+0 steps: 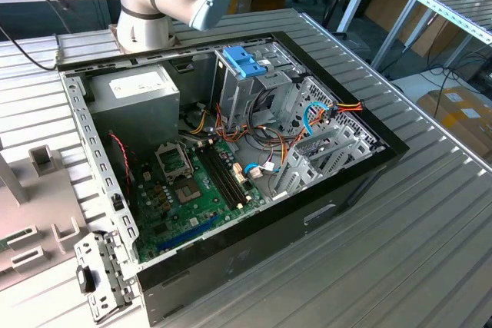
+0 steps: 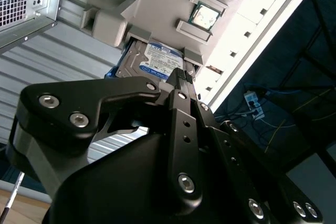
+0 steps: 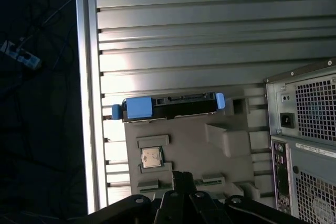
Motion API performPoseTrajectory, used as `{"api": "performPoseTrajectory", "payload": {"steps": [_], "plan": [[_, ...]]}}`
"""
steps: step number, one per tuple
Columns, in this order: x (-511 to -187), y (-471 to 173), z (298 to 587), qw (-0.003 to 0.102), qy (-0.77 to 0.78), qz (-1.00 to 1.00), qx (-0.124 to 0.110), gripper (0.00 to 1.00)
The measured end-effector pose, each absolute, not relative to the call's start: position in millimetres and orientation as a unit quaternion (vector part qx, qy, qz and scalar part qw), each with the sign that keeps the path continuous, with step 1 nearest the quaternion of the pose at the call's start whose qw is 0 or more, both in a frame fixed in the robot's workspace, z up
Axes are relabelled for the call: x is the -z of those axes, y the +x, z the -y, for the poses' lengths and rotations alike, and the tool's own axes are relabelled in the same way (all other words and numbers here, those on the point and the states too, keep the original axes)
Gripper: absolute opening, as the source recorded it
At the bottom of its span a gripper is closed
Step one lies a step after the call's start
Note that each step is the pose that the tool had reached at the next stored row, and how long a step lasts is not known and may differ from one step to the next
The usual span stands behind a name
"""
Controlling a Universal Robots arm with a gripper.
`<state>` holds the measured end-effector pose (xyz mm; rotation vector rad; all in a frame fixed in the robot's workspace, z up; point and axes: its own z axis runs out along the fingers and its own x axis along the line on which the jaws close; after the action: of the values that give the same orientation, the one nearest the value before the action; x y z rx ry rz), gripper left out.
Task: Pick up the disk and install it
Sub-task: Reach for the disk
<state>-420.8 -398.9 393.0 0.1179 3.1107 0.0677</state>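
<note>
The disk [image 2: 157, 59], a dark metal drive with a blue-banded white label, rests in a slot of a grey holder [image 2: 157, 3] on the slatted table. In the first wrist view the disk [image 3: 173, 106] shows edge-on, with blue side pieces at both ends. My gripper [image 2: 179, 74] hangs some way off from it, shut with nothing in it. In the first wrist view the gripper [image 3: 181, 176] is over the holder [image 3: 210, 145], on the side away from the disk. The open computer case [image 1: 384, 147] lies on the table with its grey drive cages [image 1: 323, 151] exposed.
A processor chip [image 3: 151, 157] sits in another pocket of the holder. Inside the case are a grey power-supply box [image 1: 142, 90], a green motherboard [image 1: 192, 190], loose cables and a blue bay latch [image 1: 244, 61]. The case's rear panel [image 3: 304, 129] stands beside the holder. The table edge [image 3: 84, 103] runs close to the disk.
</note>
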Motion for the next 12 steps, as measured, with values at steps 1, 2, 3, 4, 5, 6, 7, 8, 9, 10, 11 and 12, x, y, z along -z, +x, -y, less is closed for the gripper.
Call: {"api": "performPoseTrajectory", "payload": {"steps": [1,2,3,4,5,6,7,8,9,10,11,12], "plan": [[-393.0,-421.4,399.0,0.014,0.038,-0.999,-0.022,0.11],[-393.0,-422.0,399.0,0.014,0.038,-0.999,-0.022,0.11],[-393.0,-423.2,398.9,0.014,0.038,-0.999,-0.022,0.11],[-393.0,-423.8,398.9,0.014,0.038,-0.999,-0.022,0.11],[-393.0,-424.8,398.9,0.014,0.038,-0.999,-0.022,0.11],[-393.0,-425.3,399.0,0.014,0.038,-0.999,-0.022,0.11],[-393.0,-426.1,398.9,0.014,0.038,-0.999,-0.022,0.11],[-393.0,-426.8,398.9,0.014,0.038,-0.999,-0.022,0.11],[-393.0,-427.4,398.9,0.014,0.038,-0.999,-0.022,0.11],[-393.0,-428.2,399.0,0.014,0.038,-0.999,-0.022,0.11],[-392.9,-428.9,399.0,0.014,0.038,-0.999,-0.022,0.11],[-393.0,-430.0,398.9,0.014,0.038,-0.999,-0.022,0.11]]}}
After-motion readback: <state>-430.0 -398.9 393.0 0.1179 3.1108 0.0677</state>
